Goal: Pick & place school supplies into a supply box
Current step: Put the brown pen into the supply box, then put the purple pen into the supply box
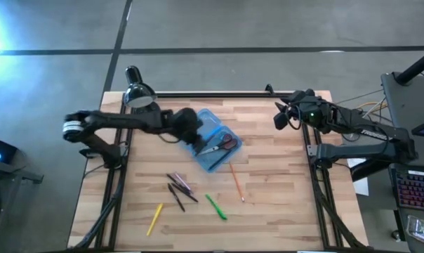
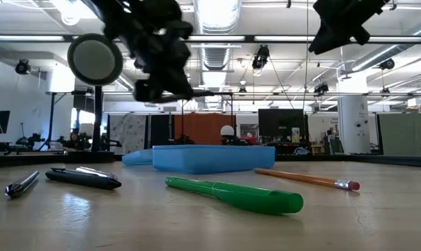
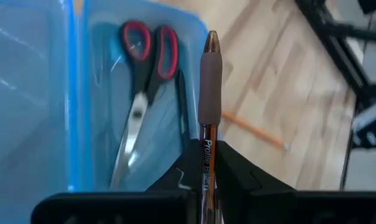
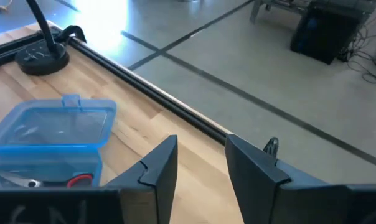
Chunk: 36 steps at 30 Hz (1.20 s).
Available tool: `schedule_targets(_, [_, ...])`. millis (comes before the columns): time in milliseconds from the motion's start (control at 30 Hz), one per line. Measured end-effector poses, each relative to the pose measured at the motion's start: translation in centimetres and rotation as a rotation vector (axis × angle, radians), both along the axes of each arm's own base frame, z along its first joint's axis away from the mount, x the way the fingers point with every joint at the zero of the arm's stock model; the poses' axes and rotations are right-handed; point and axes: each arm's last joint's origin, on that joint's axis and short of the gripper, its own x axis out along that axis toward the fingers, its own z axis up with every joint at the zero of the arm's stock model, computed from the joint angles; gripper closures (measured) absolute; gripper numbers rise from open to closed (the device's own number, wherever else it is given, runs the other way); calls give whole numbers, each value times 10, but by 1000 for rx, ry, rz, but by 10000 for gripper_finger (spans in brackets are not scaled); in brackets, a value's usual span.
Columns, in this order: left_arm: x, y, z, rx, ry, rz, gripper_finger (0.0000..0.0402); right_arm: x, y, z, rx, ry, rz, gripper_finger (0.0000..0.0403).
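The translucent blue supply box [image 1: 210, 143] lies open on the table's middle, and the red-handled scissors [image 3: 141, 93] lie in one of its halves. My left gripper [image 3: 208, 149] hovers over that half's edge, shut on a dark pen [image 3: 210, 81]. An orange pencil [image 1: 236, 183], a green pen [image 1: 215, 207], a yellow pen [image 1: 154, 219] and several dark pens [image 1: 180, 188] lie flat on the table nearer the near edge. My right gripper [image 4: 200, 152] is open in the air above the table's far right corner. My left gripper pinches the pen's printed barrel [image 3: 208, 134], just behind its grey rubber grip, between the two fingers. The pen runs along the fingers and sticks out past their tips. It is lifted clear, with its tip [image 3: 211, 40] above the box's rim beside the scissors.
A black desk lamp [image 1: 136, 91] stands at the table's far left corner, close behind my left arm. Black rails [image 1: 219, 93] run along the table's edges. Bare wood [image 1: 282, 190] lies right of the orange pencil.
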Motion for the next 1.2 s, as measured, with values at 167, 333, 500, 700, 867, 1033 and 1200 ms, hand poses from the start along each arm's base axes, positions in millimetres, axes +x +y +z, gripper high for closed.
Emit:
schedule_targets(167, [44, 11, -16, -20, 62, 2, 394, -8, 2, -7, 0, -7, 0, 277])
schedule_targets(333, [74, 21, -42, -25, 215, 19, 395, -15, 4, -13, -5, -4, 4, 280])
schedule_targets(500, [79, 27, -48, 75, 346, 113, 378, -21, 6, -16, -13, 13, 12, 278])
schedule_targets(700, [77, 27, -41, 92, 332, 124, 335, -24, 7, -19, -27, 31, 23, 280])
schedule_targets(867, [76, 24, -38, 48, 343, 74, 312, -24, 7, -20, -49, 65, 41, 276])
schedule_targets(1033, [63, -3, -4, 135, 328, -162, 309, -23, 7, -21, -43, 65, 56, 273])
schedule_targets(1200, [36, -32, 16, 215, 309, -258, 309, -17, 9, -24, 65, 16, 130, 273])
